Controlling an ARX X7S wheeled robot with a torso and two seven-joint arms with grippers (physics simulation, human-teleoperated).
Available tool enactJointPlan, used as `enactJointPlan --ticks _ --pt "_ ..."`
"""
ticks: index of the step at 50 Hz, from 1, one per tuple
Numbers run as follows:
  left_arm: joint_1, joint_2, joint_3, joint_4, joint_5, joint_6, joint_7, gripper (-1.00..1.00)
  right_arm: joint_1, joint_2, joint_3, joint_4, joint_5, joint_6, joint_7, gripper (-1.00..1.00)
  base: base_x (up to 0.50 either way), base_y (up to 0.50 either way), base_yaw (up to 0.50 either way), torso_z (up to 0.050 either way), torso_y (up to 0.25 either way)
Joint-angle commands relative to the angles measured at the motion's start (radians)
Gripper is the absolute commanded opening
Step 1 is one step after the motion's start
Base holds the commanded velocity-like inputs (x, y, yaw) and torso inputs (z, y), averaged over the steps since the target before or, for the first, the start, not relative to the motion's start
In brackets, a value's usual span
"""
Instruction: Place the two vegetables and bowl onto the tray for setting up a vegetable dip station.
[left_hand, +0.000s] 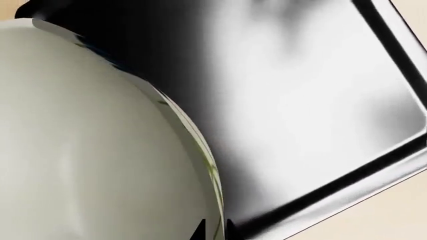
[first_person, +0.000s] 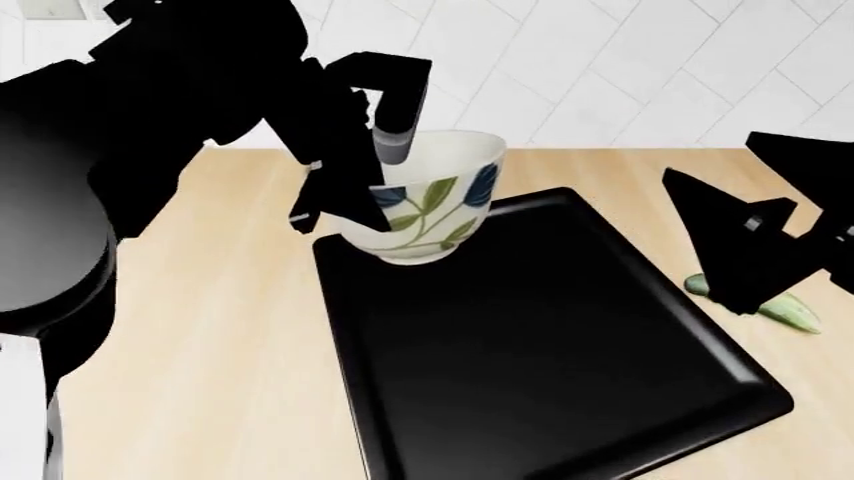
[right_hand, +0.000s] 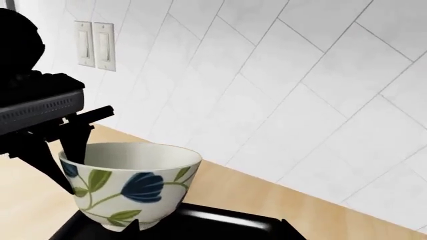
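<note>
The cream bowl (first_person: 434, 205) with green leaves and blue flowers is at the far left corner of the black tray (first_person: 534, 350). My left gripper (first_person: 380, 190) is shut on its rim, one finger inside and one outside. In the left wrist view the bowl (left_hand: 87, 140) fills one side, its rim pinched in the left gripper (left_hand: 213, 231), with the tray (left_hand: 320, 100) beyond. My right gripper (first_person: 707, 160) hovers open past the tray's right edge. Below it lies the green cucumber (first_person: 790, 312), partly hidden. The right wrist view shows the bowl (right_hand: 130, 185) on the tray (right_hand: 220, 222). No carrot is in view.
The tray lies on a light wooden counter (first_person: 227, 330) backed by a white tiled wall (first_person: 601, 60). Two wall switches (right_hand: 93, 45) show in the right wrist view. My left arm's dark bulk (first_person: 120, 130) covers the counter's far left.
</note>
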Motion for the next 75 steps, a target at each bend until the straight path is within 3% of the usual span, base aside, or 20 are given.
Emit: enactJointPlan --ticks 1,7,29,41,42,58,60,63,75 --pt "0.05 -0.016 -0.323 -0.005 0.288 -0.067 -0.007 -1.0 0.002 -0.007 -0.007 -0.004 -0.007 -0.002 -0.005 1.0 0.0 0.0 0.0 0.0 0.0" --pt "0.079 -0.029 -0.422 -0.004 0.385 -0.077 0.002 -1.0 0.062 -0.018 -0.038 -0.002 0.001 0.029 0.004 1.0 0.0 0.0 0.0 0.0 0.0" --pt "0.133 -0.027 -0.403 0.005 0.36 -0.085 -0.007 -1.0 0.022 -0.022 -0.015 -0.006 -0.013 0.009 -0.011 1.0 0.0 0.0 0.0 0.0 0.0" --pt "0.113 -0.147 -0.383 0.301 0.329 -0.236 -0.099 -1.0 0.043 -0.042 -0.031 0.003 -0.03 0.014 -0.02 1.0 0.0 0.0 0.0 0.0 0.0" --pt "0.111 -0.152 -0.381 0.316 0.327 -0.249 -0.104 1.0 0.046 -0.044 -0.032 0.003 -0.03 0.014 -0.022 1.0 0.0 0.0 0.0 0.0 0.0" --pt "0.11 -0.174 -0.372 0.372 0.32 -0.279 -0.117 1.0 0.044 -0.047 -0.028 -0.001 -0.03 0.015 -0.021 1.0 0.0 0.0 0.0 0.0 0.0" --pt "0.089 -0.128 -0.416 0.277 0.301 -0.237 -0.115 1.0 0.024 -0.047 -0.02 -0.001 -0.032 0.007 -0.026 1.0 0.0 0.0 0.0 0.0 0.0" --pt "0.048 -0.132 -0.472 0.307 0.243 -0.279 -0.139 1.0 0.05 -0.059 -0.039 0.007 -0.039 0.018 -0.032 1.0 0.0 0.0 0.0 0.0 0.0" --pt "-0.076 -0.381 -0.576 0.852 0.055 -0.485 -0.3 1.0 0.178 -0.131 -0.129 0.04 -0.07 0.078 -0.054 1.0 0.0 0.0 0.0 0.0 0.0"
